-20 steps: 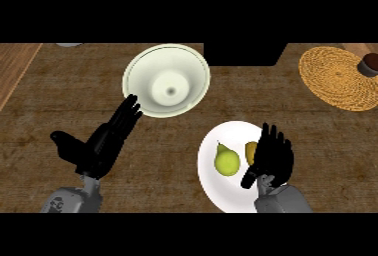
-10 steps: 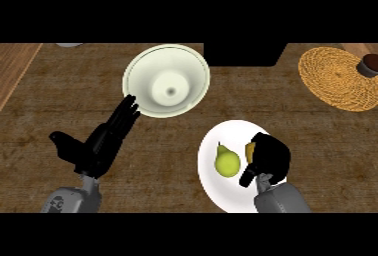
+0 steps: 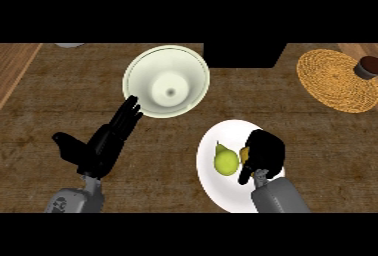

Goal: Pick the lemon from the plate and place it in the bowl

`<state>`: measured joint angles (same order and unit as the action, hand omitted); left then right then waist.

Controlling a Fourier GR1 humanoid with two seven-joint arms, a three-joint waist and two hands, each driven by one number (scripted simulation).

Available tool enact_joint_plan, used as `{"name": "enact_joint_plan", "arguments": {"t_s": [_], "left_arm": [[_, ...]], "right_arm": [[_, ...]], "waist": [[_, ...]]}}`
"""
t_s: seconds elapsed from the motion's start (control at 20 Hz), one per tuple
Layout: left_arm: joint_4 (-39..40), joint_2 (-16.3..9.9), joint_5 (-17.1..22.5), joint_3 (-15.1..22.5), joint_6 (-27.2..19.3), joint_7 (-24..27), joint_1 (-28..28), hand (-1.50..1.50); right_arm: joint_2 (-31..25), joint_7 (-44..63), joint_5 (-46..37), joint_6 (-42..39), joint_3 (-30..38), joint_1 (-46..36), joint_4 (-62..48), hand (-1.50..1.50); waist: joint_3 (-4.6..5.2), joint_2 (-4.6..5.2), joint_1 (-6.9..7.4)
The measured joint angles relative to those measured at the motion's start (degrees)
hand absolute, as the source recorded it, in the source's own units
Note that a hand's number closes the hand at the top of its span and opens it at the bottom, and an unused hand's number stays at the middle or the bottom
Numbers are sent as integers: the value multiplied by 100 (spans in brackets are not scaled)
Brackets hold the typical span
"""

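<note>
Look at your right hand (image 3: 264,152) first: it sits over the right half of the round white plate (image 3: 221,192), and its black fingers are curled down tight round the small orange-yellow lemon (image 3: 244,154). You can only see a little bit of that lemon, peeking out at the left edge of the hand; the rest is hidden under the fingers. The lemon is on the plate, as far as you can tell, and you cannot tell if it has come up off it. Just to the left of your right hand, touching the lemon or very close to it, lies a yellow-green pear (image 3: 225,161) with its thin end pointing away from you. The pale green round bowl (image 3: 167,81) is up and to the left of your right hand, well apart from it, with nothing inside. Your left hand (image 3: 100,142) is far over to the left of the plate, with its fingers straight and its thumb sticking out to the side. The fingertips point up toward the bowl and end just beside its lower left rim. It holds nothing. Far up and to the right of your right hand lies a round woven straw mat (image 3: 336,80) with a small dark brown thing (image 3: 367,67) on its right edge.
</note>
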<state>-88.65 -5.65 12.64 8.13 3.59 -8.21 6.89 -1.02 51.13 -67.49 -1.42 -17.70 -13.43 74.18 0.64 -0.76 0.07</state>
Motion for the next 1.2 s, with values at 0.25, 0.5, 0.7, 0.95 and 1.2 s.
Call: {"name": "enact_joint_plan", "arguments": {"t_s": [0.25, 0.5, 0.7, 0.95, 1.2], "left_arm": [[-259, 84, -132, 96, -76, -110, -151, 0], [-229, 133, -103, 174, -10, -200, -21, 0], [-139, 156, -108, 239, 70, -174, 56, 0], [-136, 119, -87, 103, 34, -144, 8, 0], [-145, 97, -102, 21, 16, -128, -37, 0]], "right_arm": [[9, 218, -353, -89, -201, -52, 79, 150], [14, -805, -371, -731, -1474, -356, 219, 150], [53, -1981, -103, -1077, -2586, -764, 326, 150], [86, -2542, 502, -1502, -3151, -1177, 1224, 150], [97, -2356, 888, -1994, -3097, -1417, 2597, 150]], "waist": [[-13, 14, 0], [-29, 66, 228], [-47, 103, 397], [-59, 76, 190], [-62, 57, 52]]}}
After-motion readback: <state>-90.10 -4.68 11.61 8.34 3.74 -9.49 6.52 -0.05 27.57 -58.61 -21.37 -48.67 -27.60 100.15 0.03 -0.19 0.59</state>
